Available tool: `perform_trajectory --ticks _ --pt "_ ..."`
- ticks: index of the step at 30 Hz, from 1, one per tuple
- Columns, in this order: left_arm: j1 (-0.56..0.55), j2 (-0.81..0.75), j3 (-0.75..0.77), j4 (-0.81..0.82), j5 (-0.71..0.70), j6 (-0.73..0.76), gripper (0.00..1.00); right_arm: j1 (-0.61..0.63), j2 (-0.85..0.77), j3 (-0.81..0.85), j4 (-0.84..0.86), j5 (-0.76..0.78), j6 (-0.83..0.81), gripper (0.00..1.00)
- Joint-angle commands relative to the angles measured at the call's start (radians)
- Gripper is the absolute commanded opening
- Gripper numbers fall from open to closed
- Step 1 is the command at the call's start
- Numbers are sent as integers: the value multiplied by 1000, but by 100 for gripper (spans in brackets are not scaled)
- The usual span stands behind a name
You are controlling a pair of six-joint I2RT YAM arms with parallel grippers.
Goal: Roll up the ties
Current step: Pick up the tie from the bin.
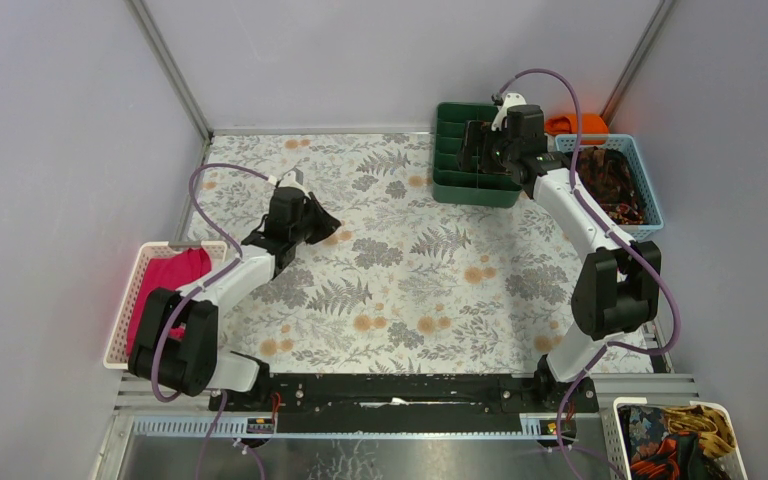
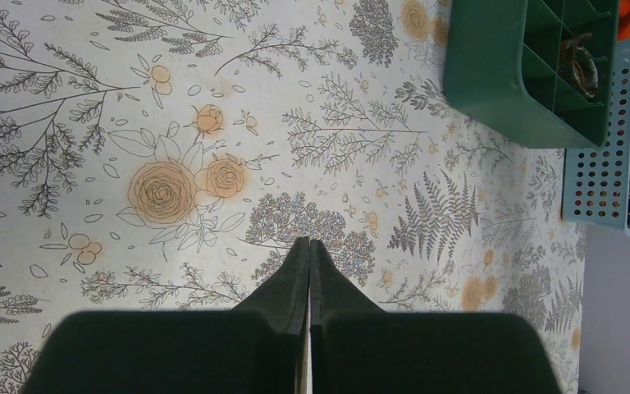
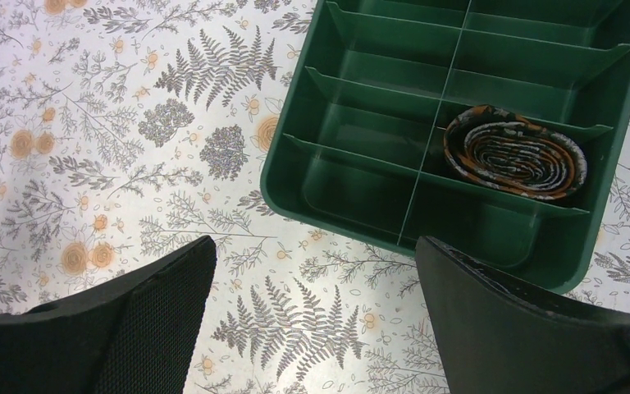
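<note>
One tie (image 3: 515, 153) lies coiled in a flat oval spiral of dark, orange-patterned cloth inside a cell of the smooth green plastic tray (image 3: 353, 209), long axis across the cell; more ties (image 1: 612, 188) heap loose in the perforated blue basket (image 1: 615, 140) just beside. The right gripper (image 3: 313, 250) hangs spread wide over the tray's near rim; the left gripper (image 2: 308, 250), fingers pressed together, is above open floral cloth (image 1: 410, 290), well apart from the tray.

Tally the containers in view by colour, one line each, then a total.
Green: 1, green tray
Blue: 1, blue basket
White: 2, left basket and near-right basket
Total: 4
</note>
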Motion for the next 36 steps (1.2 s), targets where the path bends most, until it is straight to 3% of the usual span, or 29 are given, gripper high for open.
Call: perform_trajectory --ticks 1,16,23,30,33,36 --pt "0 -20 14 -11 -15 9 0 2 -38 10 41 -27 -4 100" --pt "0 -23 14 -16 -22 11 0 3 -38 1 58 -28 7 100" --pt "0 -28 16 -7 -12 11 0 -16 -2 41 23 241 14 100" --pt "2 0 21 21 18 10 0 -139 106 207 -131 406 71 99" --pt "3 22 27 39 32 7 0 -214 194 308 -197 421 117 92" --pt "4 40 34 45 47 10 0 -283 292 419 -288 473 119 78"
